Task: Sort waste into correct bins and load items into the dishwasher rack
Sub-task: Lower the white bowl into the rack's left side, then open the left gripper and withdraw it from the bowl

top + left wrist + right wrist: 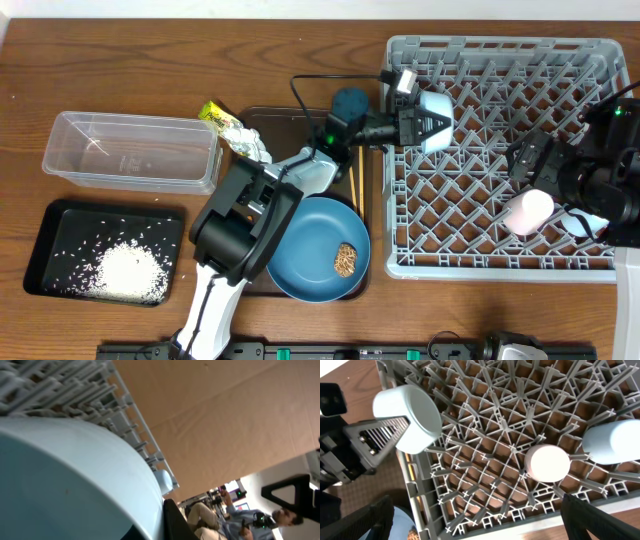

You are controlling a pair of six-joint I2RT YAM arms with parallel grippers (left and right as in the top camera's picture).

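Observation:
My left gripper (413, 118) is shut on the light-blue cup (432, 120), holding it on its side over the back left of the grey dishwasher rack (500, 45). In the left wrist view the cup (70, 480) fills the frame beside one dark finger (175, 525). My right gripper (477, 507) stands open above the rack's right part, holding nothing. The pink cup (528, 212) and the white bowl (580, 222) sit in the rack beside it. The blue plate (318, 250) carries a brown food lump (346, 260). Chopsticks (352, 185) lie by the rack.
A clear tub (130, 150) stands at the left, with a black tray (60, 240) of rice grains (125, 268) in front of it. A yellow-green wrapper (215, 115) and a white tissue (250, 145) lie by the dark-brown serving tray (275, 118).

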